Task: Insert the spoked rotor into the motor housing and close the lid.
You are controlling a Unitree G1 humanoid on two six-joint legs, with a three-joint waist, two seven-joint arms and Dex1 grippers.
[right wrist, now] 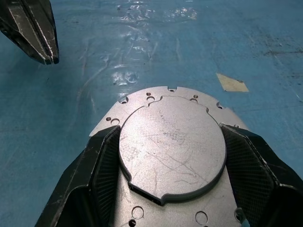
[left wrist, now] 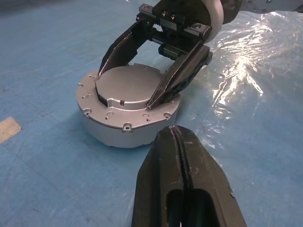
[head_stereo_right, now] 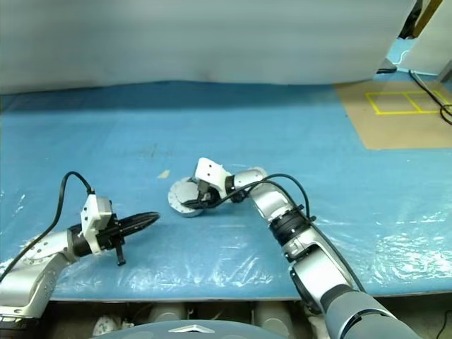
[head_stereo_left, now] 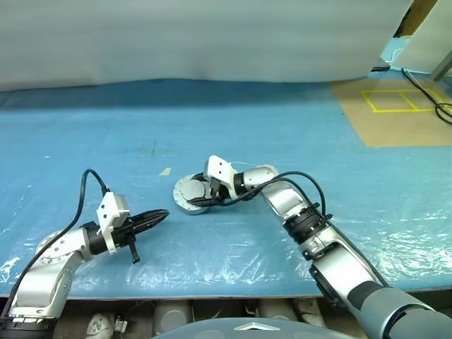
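I have the right gripper (right wrist: 165, 156) over the motor housing (left wrist: 125, 132), which sits on the blue table cover (head_stereo_left: 296, 127) about mid-table, slightly left of centre. Its two fingers (left wrist: 177, 78) stand wide, one on each side of the lid's (right wrist: 173, 142) raised round centre, touching or all but touching its edge. The lid lies on top of the housing with a ring of small holes around it, so I judge the step in hand to be seating or turning the lid shut.

To do this well, I want both pads bearing evenly on opposite sides of the raised centre, the wrist square over the housing, and any push going straight down so the shell does not slide on the slippery plastic film. If it needs a twist, I'd go slowly and watch whether the notches on the raised centre's rim line up with the plate around it.

My left gripper (head_stereo_left: 152, 217) hangs near and to the left of the housing, jaws pressed together with nothing between them, pointing at it; it could brace the shell if it skates.

I cannot see the spoked rotor, so whether it sits inside under the lid is hidden from me. Whether the lid is fully down all round I also cannot tell, since the gripper covers its right side
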